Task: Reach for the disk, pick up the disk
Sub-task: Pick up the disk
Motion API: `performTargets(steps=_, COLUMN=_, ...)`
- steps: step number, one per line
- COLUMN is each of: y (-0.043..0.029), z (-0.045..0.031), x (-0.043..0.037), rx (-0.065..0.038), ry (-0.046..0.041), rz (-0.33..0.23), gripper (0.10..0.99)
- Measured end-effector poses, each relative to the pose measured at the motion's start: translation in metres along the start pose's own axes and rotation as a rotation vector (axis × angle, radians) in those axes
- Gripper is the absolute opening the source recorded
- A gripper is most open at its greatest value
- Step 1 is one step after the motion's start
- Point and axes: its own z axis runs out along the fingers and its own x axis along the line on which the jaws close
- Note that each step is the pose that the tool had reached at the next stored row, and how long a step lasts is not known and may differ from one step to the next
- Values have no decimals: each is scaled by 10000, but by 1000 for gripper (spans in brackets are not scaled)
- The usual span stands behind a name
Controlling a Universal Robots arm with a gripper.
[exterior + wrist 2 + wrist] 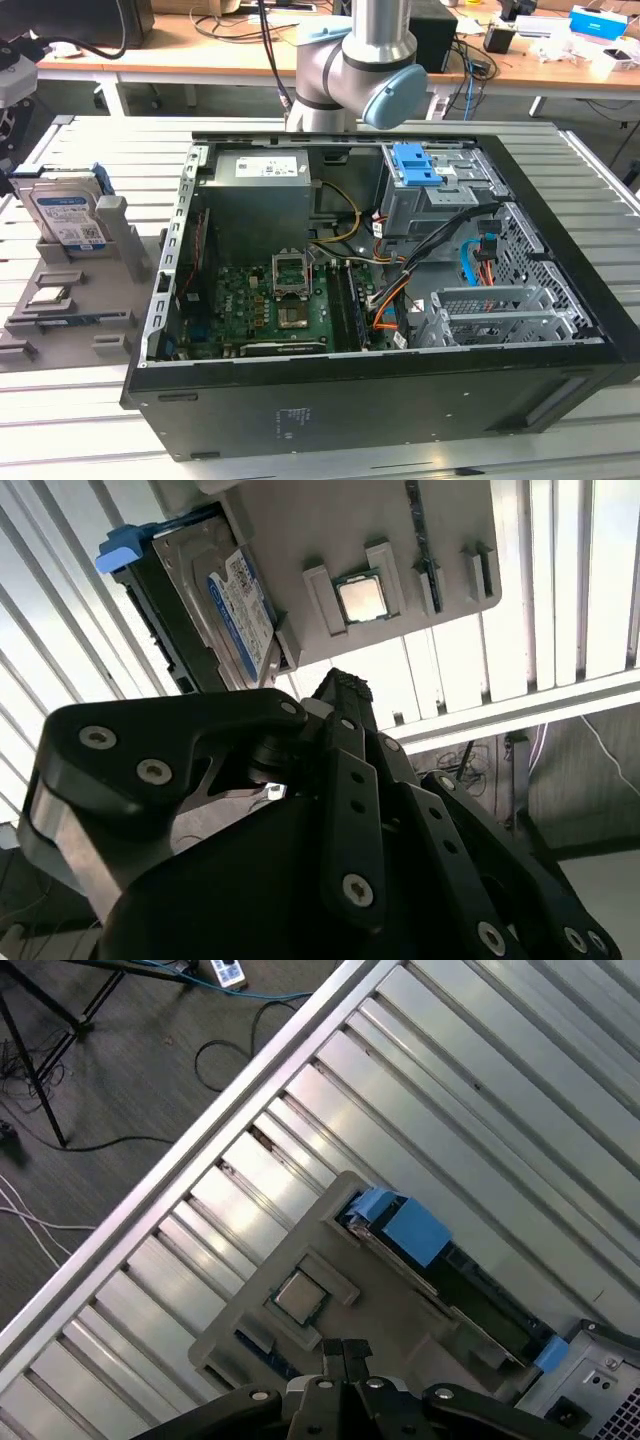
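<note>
Second wrist view: the disk [215, 600] is standing on edge in a slot of a grey holder [400, 525], its white-and-blue label facing the pincer's [343, 688] side and a blue bracket [124, 550] capping one end. The pincer is hanging over the holder, apart from the disk and touching nothing. Its tips are pressing together with nothing held between them.

Close beyond the pincer's tips, a small square silver chip [360, 598] is lying in its own pocket. Raised grey blocks are flanking it, and one block is standing between chip and disk.

In the first wrist view the disk [470, 1285] is showing edge-on past the chip [300, 1297]. A ribbed metal table [450, 1080] is stretching away behind it, farther from the pincer [346, 1348]. Off one end of the disk, farther out again, a corner of an open computer case [600, 1390] is showing.

In the exterior view the disk [68, 218] is sitting in the holder [118, 240] beside that case [380, 300], well apart from the blue latch [415, 165] inside it. The arm [370, 60] is standing behind the case.
</note>
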Motion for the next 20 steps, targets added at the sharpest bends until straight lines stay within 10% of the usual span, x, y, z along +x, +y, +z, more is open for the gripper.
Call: performTargets(steps=20, y=0, z=0, x=0, rx=1, ry=99, rz=-2593, gripper=106)
